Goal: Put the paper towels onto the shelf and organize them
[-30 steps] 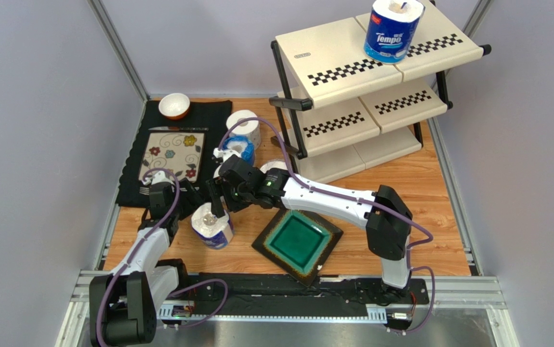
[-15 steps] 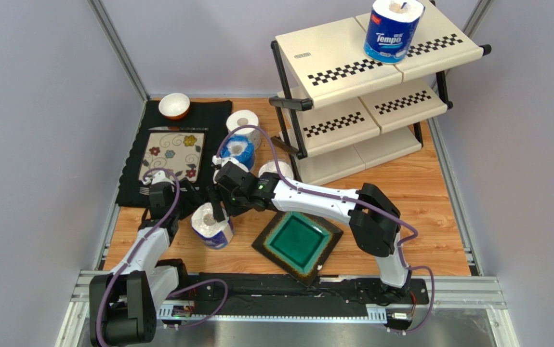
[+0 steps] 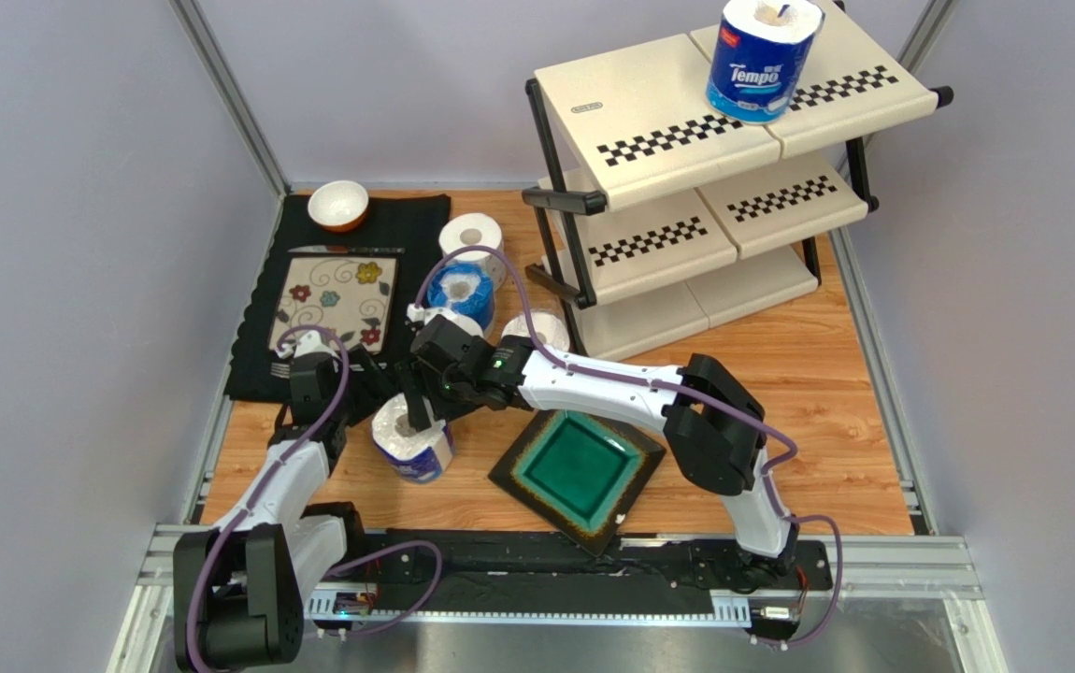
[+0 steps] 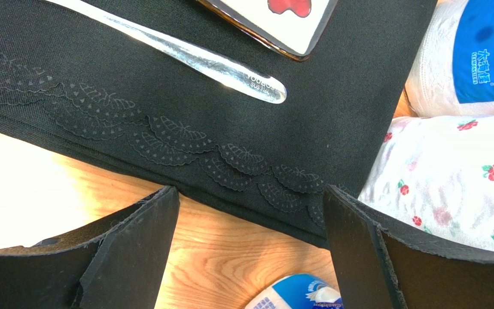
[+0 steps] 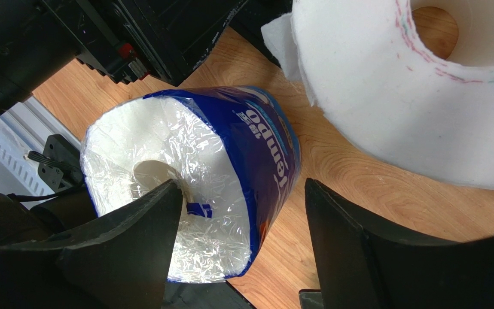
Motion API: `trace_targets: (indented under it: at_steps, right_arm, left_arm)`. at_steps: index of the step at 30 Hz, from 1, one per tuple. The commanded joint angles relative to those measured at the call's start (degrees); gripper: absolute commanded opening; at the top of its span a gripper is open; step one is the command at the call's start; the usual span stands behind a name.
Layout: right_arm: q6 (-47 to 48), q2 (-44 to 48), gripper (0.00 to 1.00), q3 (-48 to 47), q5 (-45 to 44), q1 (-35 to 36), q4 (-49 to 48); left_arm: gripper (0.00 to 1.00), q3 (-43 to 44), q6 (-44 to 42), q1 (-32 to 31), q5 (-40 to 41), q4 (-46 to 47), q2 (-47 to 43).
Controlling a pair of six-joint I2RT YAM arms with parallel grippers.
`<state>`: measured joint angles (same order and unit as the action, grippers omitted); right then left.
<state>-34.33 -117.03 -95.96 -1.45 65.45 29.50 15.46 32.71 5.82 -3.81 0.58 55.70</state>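
The shelf [image 3: 670, 133] stands at the back right with one Tempo paper towel roll [image 3: 764, 56] upright on its top tier. Another Tempo roll [image 3: 410, 438] stands on the table near the front left; it also shows in the right wrist view [image 5: 191, 187]. My right gripper [image 3: 423, 404] [image 5: 243, 193] is open just above it, one finger over the core, the other outside the blue wrapper. More rolls stand behind: a plain white one [image 3: 475, 236], a blue-wrapped one [image 3: 460, 290] and a white one [image 3: 536, 331]. My left gripper [image 3: 372, 382] [image 4: 249, 199] is open and empty over the placemat's edge.
A green square plate [image 3: 578, 470] lies right of the near roll. The black floral placemat [image 3: 291, 302] holds a tray and cutlery [image 4: 230, 67], with a small bowl [image 3: 338, 204] behind. A floral-print roll [image 4: 449, 180] is close to my left gripper's right finger.
My right arm has folded and its gripper has moved down onto the near Tempo roll. The left arm and the rolls have not moved.
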Motion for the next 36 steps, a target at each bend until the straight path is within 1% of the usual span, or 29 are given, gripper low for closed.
trace_targets:
  at_steps: [1,9,17,20,21,23,24,25,30,36]
  right_arm:
    - [-0.30,-0.92,0.72,-0.63,-1.53,0.20,-0.14]
    - [0.75,-2.94,0.70,-2.04,-1.80,0.29,1.88]
    - [1.37,-2.76,0.65,-1.86,-2.68,0.38,2.32]
    - [1.72,-2.50,0.57,-1.68,-2.94,0.29,2.58]
    - [1.81,-2.24,0.50,-1.60,-2.85,0.29,2.41]
    - [2.24,-1.71,0.44,-0.90,-2.50,0.29,2.23]
    - [2.42,-0.92,0.39,-0.72,-2.33,0.29,2.23]
    - [2.68,-0.39,0.38,-0.54,-2.15,0.38,2.15]
    - [4.79,3.82,0.37,0.51,-1.10,0.20,2.14]
    - [5.32,12.43,0.36,1.39,-1.88,0.12,3.11]
  left_arm:
    - [0.90,-1.14,0.69,0.33,-0.76,-2.34,0.99]
    - [0.90,-1.05,0.60,0.33,-0.49,-2.34,0.99]
    - [0.90,-1.05,0.60,0.33,-0.40,-2.42,1.07]
    - [0.90,-1.14,0.51,0.33,-0.40,-2.42,0.99]
    - [0.90,-1.14,0.51,0.33,-0.23,-2.60,1.07]
    - [0.90,-1.22,0.51,0.33,-0.14,-2.51,0.99]
    - [0.90,-1.14,0.51,0.33,-0.05,-2.60,0.90]
    - [0.90,-1.14,0.51,0.33,-0.05,-2.51,0.81]
    - [0.90,-1.14,0.51,0.33,0.03,-2.60,0.81]
    - [0.90,-1.14,0.51,0.33,0.12,-2.69,0.81]
